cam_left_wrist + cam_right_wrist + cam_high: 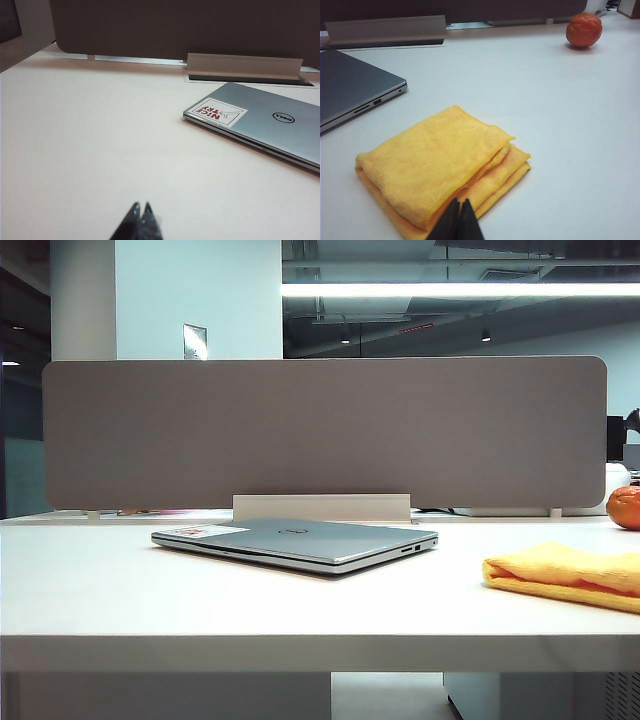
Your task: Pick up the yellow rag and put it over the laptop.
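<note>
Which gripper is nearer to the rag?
Right. The right gripper hangs just before the rag; the left gripper is over bare table, with no rag in view.

A: Where does everything lie on the table [110,590]?

B: The laptop [300,540] lies flat at the centre, lid shut, with the divider panel [320,430] behind it at twelve o'clock.

A: And the rag?

B: The yellow rag [570,578] lies folded at about four o'clock from the laptop, apart from it. The orange fruit [625,507] sits behind the rag, at roughly two o'clock from the laptop.
</note>
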`<state>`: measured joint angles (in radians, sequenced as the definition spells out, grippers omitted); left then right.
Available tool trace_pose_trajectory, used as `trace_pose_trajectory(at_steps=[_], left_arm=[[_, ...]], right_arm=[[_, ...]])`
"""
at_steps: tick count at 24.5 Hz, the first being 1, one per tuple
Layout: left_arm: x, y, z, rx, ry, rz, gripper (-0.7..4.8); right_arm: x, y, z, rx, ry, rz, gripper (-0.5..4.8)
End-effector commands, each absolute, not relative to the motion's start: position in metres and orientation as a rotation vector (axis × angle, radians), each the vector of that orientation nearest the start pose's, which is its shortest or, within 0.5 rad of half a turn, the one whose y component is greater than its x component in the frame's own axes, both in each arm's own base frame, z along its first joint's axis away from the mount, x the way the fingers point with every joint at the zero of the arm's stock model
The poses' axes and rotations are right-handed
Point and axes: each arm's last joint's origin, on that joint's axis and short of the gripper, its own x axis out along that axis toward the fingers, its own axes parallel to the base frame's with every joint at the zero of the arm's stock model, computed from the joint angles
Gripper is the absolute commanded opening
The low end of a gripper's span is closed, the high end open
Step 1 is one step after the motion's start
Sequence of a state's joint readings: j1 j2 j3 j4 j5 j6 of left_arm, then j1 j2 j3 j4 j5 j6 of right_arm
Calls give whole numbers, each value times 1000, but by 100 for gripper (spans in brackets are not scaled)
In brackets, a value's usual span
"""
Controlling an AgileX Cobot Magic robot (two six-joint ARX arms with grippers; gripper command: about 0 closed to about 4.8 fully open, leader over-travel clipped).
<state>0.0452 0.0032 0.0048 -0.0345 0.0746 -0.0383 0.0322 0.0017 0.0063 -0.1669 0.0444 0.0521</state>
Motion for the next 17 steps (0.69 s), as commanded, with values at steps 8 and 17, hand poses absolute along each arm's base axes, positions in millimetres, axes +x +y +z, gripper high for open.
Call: trace_pose_trajectory(at_steps=[8,17], left_arm=[[97,2,164,-41,12,-26,-6],[96,-4,162,-66,45,-251,-6]], right_arm=[[96,2,148,52,162,5,22],[96,5,147,111,184,90,22]])
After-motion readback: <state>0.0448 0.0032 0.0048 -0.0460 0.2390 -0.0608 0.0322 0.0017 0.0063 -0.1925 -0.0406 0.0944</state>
